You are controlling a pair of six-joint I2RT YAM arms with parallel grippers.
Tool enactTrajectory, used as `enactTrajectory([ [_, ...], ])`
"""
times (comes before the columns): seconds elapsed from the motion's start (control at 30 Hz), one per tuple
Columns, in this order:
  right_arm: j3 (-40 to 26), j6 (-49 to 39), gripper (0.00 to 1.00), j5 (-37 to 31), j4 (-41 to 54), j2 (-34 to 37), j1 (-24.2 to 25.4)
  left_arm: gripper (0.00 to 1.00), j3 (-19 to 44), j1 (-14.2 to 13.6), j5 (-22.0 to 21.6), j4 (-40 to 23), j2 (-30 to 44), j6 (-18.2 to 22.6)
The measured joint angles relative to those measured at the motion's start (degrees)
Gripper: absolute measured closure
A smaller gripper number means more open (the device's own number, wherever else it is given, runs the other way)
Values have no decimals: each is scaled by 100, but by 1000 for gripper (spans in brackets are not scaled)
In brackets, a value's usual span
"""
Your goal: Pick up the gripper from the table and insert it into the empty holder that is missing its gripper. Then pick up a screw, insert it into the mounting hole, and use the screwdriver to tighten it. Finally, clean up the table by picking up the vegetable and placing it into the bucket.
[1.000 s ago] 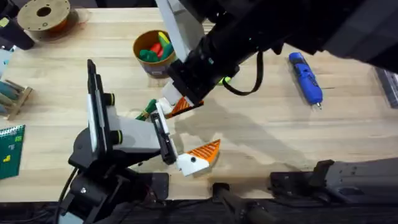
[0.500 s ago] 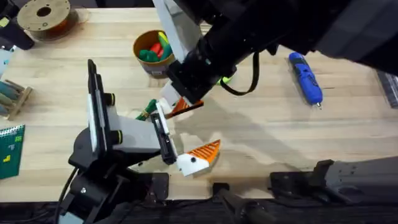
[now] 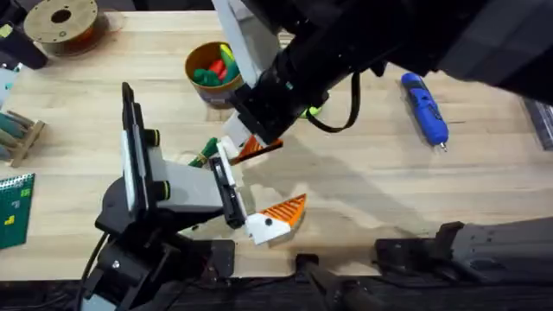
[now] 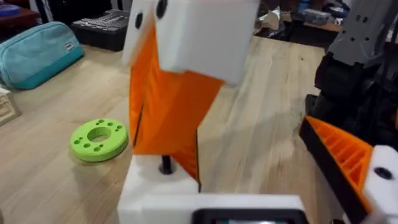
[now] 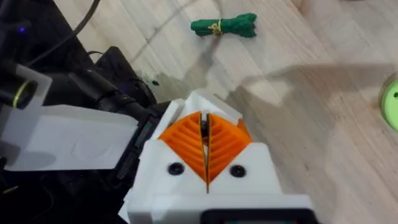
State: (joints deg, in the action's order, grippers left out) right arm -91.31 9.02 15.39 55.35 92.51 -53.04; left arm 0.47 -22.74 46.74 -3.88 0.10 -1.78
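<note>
The right gripper (image 5: 207, 146) is pressing its orange pads together, apparently mating with the left gripper (image 3: 275, 213), whose fingers are standing spread. The vegetable (image 5: 224, 26) is lying on the surface at the bucket's (image 3: 213, 72) six o'clock, the screwdriver (image 3: 424, 107) at its three o'clock.

Arms: two
Grippers: two, left gripper (image 3: 272, 216), right gripper (image 3: 251, 147)
Screwdriver (image 3: 424, 107): one, blue
Bucket (image 3: 212, 86): one
Holder (image 4: 99, 137): one, white finger mount on the left gripper
Vegetable (image 5: 224, 25): one, leafy green
Filament spool (image 3: 60, 21): one
</note>
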Motion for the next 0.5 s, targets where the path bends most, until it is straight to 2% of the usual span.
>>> enactTrajectory([
  [0.5, 0, 0, 994, -99, 4, 101, -96, 13, 0, 0, 17, -2, 0, -24],
])
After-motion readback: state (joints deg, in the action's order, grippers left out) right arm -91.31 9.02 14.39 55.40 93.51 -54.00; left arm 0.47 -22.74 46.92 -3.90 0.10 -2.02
